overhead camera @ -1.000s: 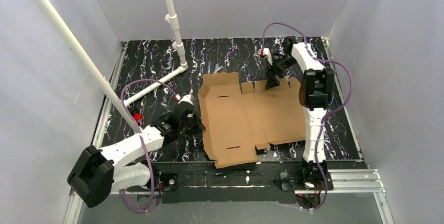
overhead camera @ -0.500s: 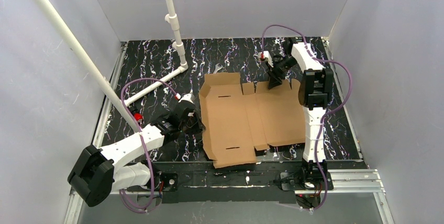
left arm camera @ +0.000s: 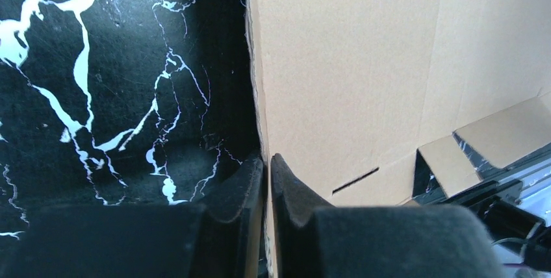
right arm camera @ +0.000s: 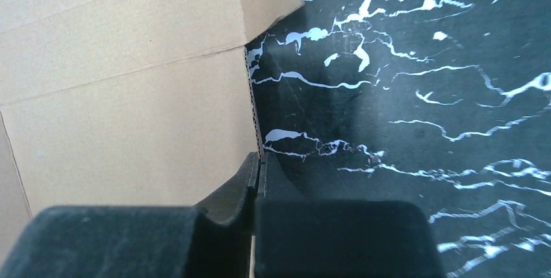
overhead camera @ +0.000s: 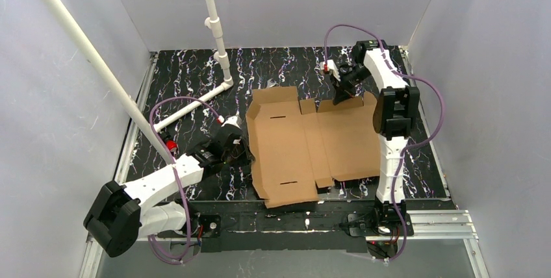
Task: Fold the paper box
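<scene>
Since a second ago the right jaws have gone from wide open to pinched shut on the far edge of the paper box [overhead camera: 305, 145], and the right arm [overhead camera: 391, 112] has drawn slightly toward the far wall; the left arm [overhead camera: 172, 175] has not shifted. From the top view, I record the box as a mostly flat, unfolded sheet on the counter [overhead camera: 188, 80], lying right of centre between the two arms. The narrow strip along its left edge appears tilted up where the left jaws meet it. The right jaws sit at the far edge, near the notch between two far flaps. A white pipe frame [overhead camera: 217, 37] stands at the far left, well apart from the sheet. From the left wrist view, I find the left jaws all but closed, with the thin left edge of the paper box [left arm camera: 351, 63] clamped between them. A cut slot [left arm camera: 354, 180] shows in the cardboard just beside them, and the counter [left arm camera: 97, 63] lies to the other side. From the right wrist view, I find the right jaws closed on the edge of the paper box [right arm camera: 130, 102], just below a flap corner, with the marbled counter [right arm camera: 422, 63] beyond.
</scene>
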### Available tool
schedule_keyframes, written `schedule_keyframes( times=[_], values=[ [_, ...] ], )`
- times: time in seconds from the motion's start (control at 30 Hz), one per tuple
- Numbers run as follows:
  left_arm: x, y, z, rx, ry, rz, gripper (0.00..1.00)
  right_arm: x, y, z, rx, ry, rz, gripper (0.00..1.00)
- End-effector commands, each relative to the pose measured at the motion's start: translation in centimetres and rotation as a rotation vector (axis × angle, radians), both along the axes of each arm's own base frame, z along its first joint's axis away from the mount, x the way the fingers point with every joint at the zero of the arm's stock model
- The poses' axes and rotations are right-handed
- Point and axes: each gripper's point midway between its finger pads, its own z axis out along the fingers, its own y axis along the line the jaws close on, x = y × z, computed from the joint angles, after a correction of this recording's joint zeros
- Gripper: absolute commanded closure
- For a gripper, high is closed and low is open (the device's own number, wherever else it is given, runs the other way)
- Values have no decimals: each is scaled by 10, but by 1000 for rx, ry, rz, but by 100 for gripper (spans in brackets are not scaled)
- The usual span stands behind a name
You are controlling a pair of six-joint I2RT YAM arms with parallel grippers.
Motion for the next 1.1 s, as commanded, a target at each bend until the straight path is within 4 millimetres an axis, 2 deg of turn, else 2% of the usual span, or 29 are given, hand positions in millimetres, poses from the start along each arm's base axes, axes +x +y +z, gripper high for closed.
schedule_keyframes(
  times=[0.0,0.1,0.17,0.23,0.3,0.33,0.47,0.67,0.77,0.97,1.0,1.07],
  values=[
    [9,-4,33,-11,-83,-44,85,-1,3,60,-18,-183,60,99],
    [6,4,51,32,-136,-109,69,-4,3,93,-64,-290,93,99],
    [4,7,71,36,-208,-161,53,-9,5,120,-79,-368,110,99],
    [2,6,93,9,-280,-199,29,-17,6,141,-89,-430,126,99],
    [0,8,114,-19,-359,-222,9,-24,7,161,-101,-494,141,99],
    [-2,8,126,-38,-399,-240,3,-27,7,170,-108,-523,146,99],
    [-11,6,173,-77,-590,-358,2,-36,10,197,-138,-633,161,99],
    [-9,-7,252,-35,-879,-550,2,-43,15,233,-138,-750,153,99],
    [4,-11,287,6,-966,-560,2,-45,17,241,-124,-762,135,99],
    [39,-28,333,142,-1020,-633,2,-53,21,248,-85,-759,122,99],
    [44,-30,346,157,-1044,-642,2,-53,22,250,-78,-760,121,99],
    [57,-36,350,221,-1059,-679,2,-55,24,252,-64,-762,124,99]
  ],
)
